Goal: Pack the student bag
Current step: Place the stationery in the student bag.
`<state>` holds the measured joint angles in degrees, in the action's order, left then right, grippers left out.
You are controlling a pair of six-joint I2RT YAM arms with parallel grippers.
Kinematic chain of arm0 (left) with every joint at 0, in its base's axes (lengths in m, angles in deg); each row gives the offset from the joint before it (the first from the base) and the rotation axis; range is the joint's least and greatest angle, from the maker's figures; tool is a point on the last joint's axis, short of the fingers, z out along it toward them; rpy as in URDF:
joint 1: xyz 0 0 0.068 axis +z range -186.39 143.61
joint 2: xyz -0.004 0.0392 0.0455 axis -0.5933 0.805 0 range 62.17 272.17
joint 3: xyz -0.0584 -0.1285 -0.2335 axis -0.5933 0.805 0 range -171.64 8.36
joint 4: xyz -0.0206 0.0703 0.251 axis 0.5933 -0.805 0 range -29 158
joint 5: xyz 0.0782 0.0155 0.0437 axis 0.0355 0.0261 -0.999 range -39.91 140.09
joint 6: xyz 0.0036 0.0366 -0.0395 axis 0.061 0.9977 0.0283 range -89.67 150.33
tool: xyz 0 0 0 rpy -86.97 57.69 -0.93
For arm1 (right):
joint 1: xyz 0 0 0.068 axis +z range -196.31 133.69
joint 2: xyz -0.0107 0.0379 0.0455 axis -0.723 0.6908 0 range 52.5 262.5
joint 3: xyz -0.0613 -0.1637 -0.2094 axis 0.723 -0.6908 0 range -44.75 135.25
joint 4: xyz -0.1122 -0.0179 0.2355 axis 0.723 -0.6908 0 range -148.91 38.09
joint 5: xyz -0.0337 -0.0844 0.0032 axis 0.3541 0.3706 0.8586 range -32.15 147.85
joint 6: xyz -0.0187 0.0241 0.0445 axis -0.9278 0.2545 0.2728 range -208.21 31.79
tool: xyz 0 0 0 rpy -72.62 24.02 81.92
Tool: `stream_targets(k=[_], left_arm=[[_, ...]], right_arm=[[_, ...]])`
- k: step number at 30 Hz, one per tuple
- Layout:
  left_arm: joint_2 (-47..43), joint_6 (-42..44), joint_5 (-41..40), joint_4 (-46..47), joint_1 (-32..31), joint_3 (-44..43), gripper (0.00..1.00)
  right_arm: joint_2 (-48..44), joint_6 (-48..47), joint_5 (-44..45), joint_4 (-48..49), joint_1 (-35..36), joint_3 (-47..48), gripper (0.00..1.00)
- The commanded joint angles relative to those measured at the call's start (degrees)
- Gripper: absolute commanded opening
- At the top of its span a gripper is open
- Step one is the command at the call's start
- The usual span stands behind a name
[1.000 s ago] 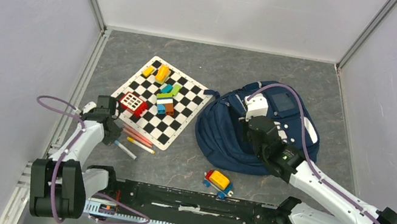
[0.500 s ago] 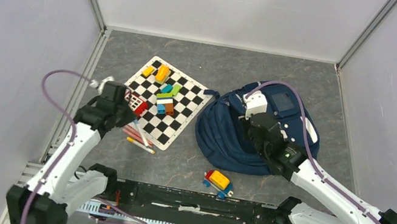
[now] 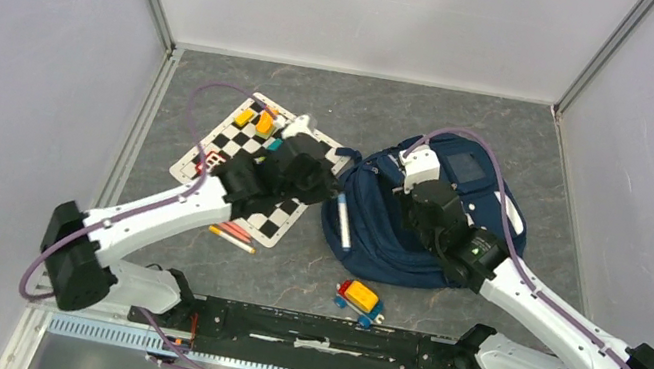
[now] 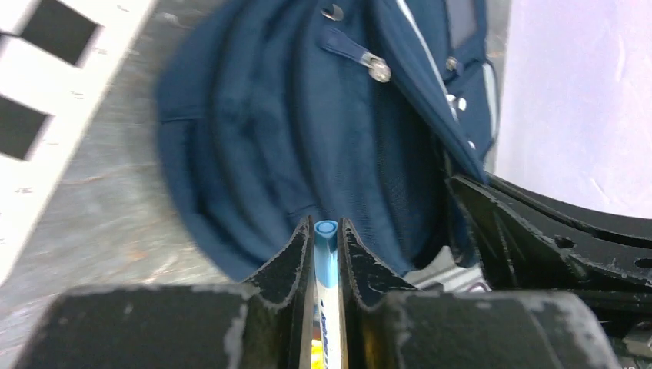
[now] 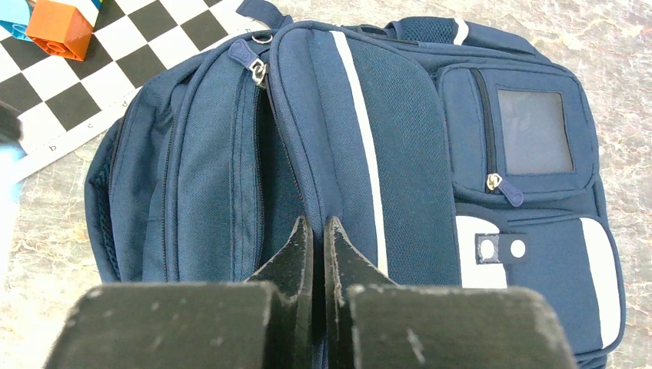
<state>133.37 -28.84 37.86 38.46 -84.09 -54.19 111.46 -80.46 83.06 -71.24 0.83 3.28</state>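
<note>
The navy student bag (image 3: pixel 378 244) lies right of centre, its main pocket held open. It also shows in the left wrist view (image 4: pixel 254 138) and the right wrist view (image 5: pixel 407 138). My left gripper (image 3: pixel 330 188) is shut on a white marker with a blue cap (image 3: pixel 343 220), held over the bag's left edge. In the left wrist view the marker (image 4: pixel 326 254) sits between the fingers of the left gripper (image 4: pixel 326 227) and points at the bag's opening. My right gripper (image 3: pixel 412 208) is shut on the fabric edge of the bag's front flap, as the right wrist view (image 5: pixel 317 224) shows.
A chequered mat (image 3: pixel 240 139) with several coloured blocks (image 3: pixel 265 121) lies left of the bag. Loose pens (image 3: pixel 233 234) lie at its near edge. A toy car (image 3: pixel 360 299) stands in front of the bag. Walls enclose the table on three sides.
My left arm has swung from the pens at the far left across the mat to the bag, carrying the blue-capped marker. My right gripper has stayed on the bag flap.
</note>
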Motion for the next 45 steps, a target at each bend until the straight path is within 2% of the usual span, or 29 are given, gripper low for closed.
stream_targets(k=[1,6,10,21,26,27,34,35,39,41,45], left_arm=[[5.82,-7.13,-3.31,17.14,-5.50,-0.98,0.02],[11.42,-9.74,-6.28,26.26,-8.55,-0.36,0.02],[13.31,-13.90,-8.67,35.51,-8.96,3.29,0.02],[17.73,-17.90,-15.56,41.14,-8.98,3.56,0.02],[19.63,-18.81,-15.73,41.14,-8.98,2.87,0.02],[19.76,-18.93,-15.59,41.14,-8.96,2.93,0.04],[18.32,-16.79,-15.69,40.09,-9.03,3.83,0.54],[18.05,-16.23,-15.47,39.77,-9.07,3.92,0.59],[15.64,-13.37,-14.37,38.91,-9.07,5.33,0.69],[13.33,-9.71,-13.52,38.41,-9.07,6.63,0.78],[4.75,-1.98,-14.43,31.59,-9.07,10.40,0.87]], right_arm=[[-0.82,-0.35,-0.72,4.37,0.07,6.58,0.00],[-1.08,-0.73,-0.88,4.11,0.06,9.10,0.00],[-1.10,-0.85,-0.32,3.76,0.02,9.92,0.00],[-1.39,-0.84,-0.20,2.98,0.06,9.40,0.00],[-1.30,-1.12,0.07,2.65,0.10,9.27,0.00],[-1.25,-1.21,0.18,2.53,0.00,9.27,0.00],[-1.75,-1.24,0.83,2.49,0.06,8.79,0.00],[-1.77,-1.37,0.90,2.48,0.06,8.75,0.00],[-1.98,-1.34,1.15,2.49,0.13,8.49,0.00],[-2.04,-1.34,1.40,2.41,0.06,8.31,0.00],[-2.68,-1.83,2.33,2.45,0.10,7.89,0.00]])
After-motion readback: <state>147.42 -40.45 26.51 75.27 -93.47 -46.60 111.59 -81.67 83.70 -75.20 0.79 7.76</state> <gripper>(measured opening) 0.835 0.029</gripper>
